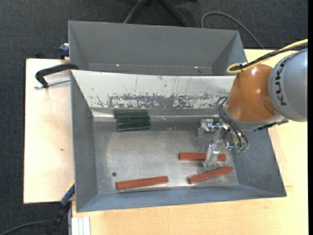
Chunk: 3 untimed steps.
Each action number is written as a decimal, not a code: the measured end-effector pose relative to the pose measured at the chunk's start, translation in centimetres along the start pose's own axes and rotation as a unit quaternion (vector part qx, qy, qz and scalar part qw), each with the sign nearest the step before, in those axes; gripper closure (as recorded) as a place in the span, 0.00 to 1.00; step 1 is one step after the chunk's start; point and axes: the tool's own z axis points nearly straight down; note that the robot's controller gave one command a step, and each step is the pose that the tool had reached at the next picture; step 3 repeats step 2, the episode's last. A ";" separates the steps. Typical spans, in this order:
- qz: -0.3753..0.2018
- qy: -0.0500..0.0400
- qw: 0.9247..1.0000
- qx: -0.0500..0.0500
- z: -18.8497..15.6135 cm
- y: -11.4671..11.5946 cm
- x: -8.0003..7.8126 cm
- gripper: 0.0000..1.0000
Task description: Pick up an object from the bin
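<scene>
My gripper [213,156] hangs low at the right side of the bin floor. It stands right at a short red flat bar [193,156] that lies lengthwise, and covers that bar near its right end. Just in front of it lies a second red bar [211,175], slightly tilted, by the bin's front right corner. Whether the gripper touches either bar cannot be made out.
A longer red bar [142,182] lies along the front wall at the left. A dark green block [132,121] rests against the back wall at the left. The arm's orange cover hangs over the bin's right rim.
</scene>
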 end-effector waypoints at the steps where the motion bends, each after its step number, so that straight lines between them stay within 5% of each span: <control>1: -0.004 0.001 1.000 -0.002 0.0 0.6 0.1 1.00; 2: 0.008 -0.003 1.000 -0.002 -17.5 2.4 1.7 1.00; 3: 0.008 -0.003 1.000 -0.002 -17.5 2.4 1.7 1.00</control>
